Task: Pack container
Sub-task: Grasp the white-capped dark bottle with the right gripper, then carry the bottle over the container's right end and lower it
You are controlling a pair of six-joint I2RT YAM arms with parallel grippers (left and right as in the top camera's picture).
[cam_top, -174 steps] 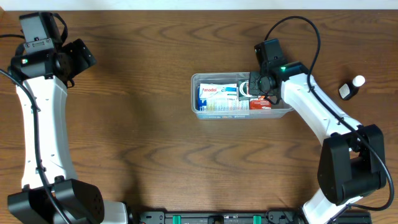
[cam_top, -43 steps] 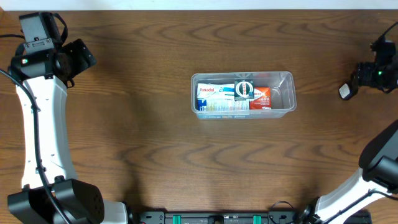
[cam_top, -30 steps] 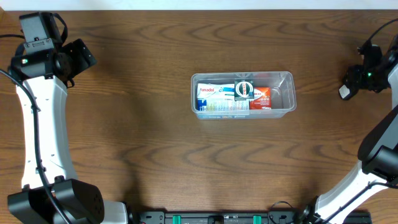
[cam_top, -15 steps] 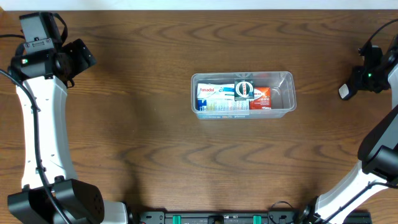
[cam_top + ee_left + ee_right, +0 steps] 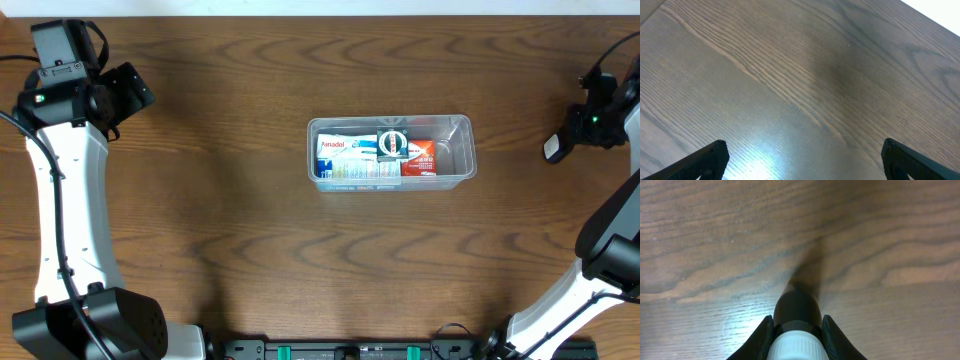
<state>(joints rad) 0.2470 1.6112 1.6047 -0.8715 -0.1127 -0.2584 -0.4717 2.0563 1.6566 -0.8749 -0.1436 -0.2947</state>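
Note:
The clear plastic container (image 5: 461, 121) sits mid-table and holds a blue-and-white box (image 5: 348, 158), a small dark box (image 5: 392, 145) and a red box (image 5: 420, 158). Its right end is bare. My right gripper (image 5: 583, 127) is at the far right edge, shut on a small dark bottle (image 5: 553, 148) with a white cap. In the right wrist view the fingers (image 5: 797, 335) hug the bottle (image 5: 796, 307) on both sides, just above the table. My left gripper (image 5: 135, 90) is open and empty at the far left; its wrist view (image 5: 802, 160) shows only bare wood.
The table's back edge runs along the top of the overhead view, close behind both grippers. The right arm's base (image 5: 610, 270) stands at the front right and the left arm's base (image 5: 90, 325) at the front left.
My right gripper left the container, moved to the far right and closed around the bottle, covering its white cap. The left arm has not moved.

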